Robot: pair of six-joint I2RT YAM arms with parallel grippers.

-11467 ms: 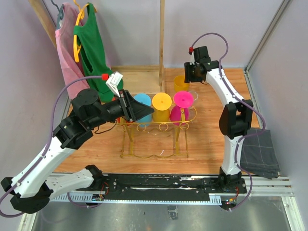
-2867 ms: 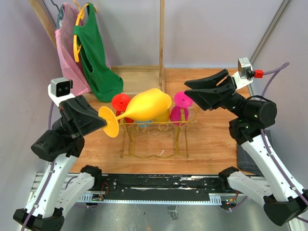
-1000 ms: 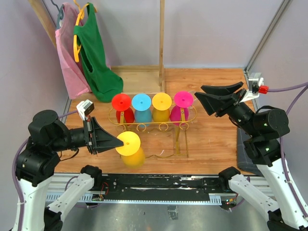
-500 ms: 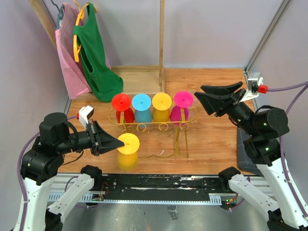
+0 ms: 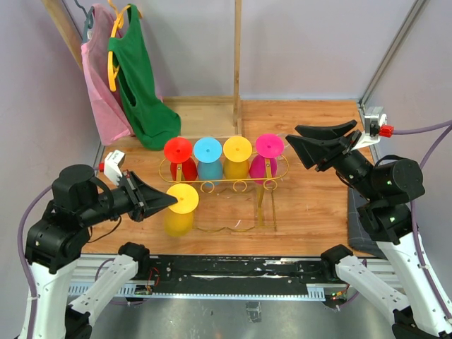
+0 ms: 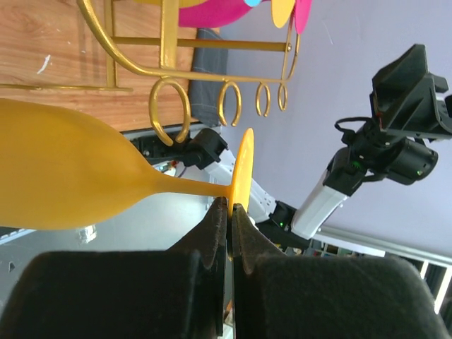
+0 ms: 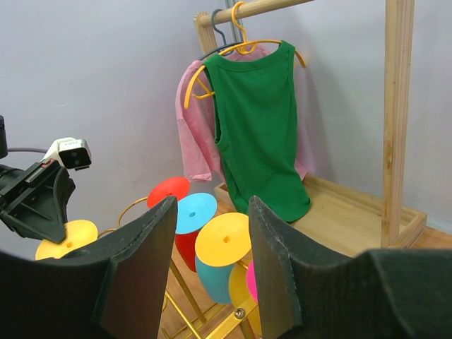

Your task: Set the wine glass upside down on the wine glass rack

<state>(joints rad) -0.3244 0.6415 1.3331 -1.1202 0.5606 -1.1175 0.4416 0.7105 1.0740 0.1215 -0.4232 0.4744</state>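
The wine glass [image 5: 181, 200] is yellow plastic and hangs upside down in the air, in front of the left end of the gold wine glass rack [image 5: 227, 185], apart from it. My left gripper [image 5: 167, 200] is shut on the rim of its round foot. In the left wrist view the fingertips [image 6: 220, 206] pinch that foot [image 6: 245, 164], the bowl [image 6: 63, 176] lies at left, and the rack's curled loops [image 6: 173, 116] are just above. Red [image 5: 178, 150], blue [image 5: 208, 150], yellow [image 5: 237, 147] and pink [image 5: 269, 145] glasses hang in the rack. My right gripper [image 5: 305, 145] is open and holds nothing, raised to the right of the rack.
A wooden clothes stand [image 5: 237, 63] at the back carries a green top [image 5: 134, 78] and a pink one [image 5: 97, 70] on hangers. A folded grey cloth [image 5: 380, 219] lies at the right edge. Bare wood tabletop [image 5: 311, 205] lies between the rack and the right arm.
My left gripper has carried the yellow glass a little left and away from the rack. The right arm has moved up.
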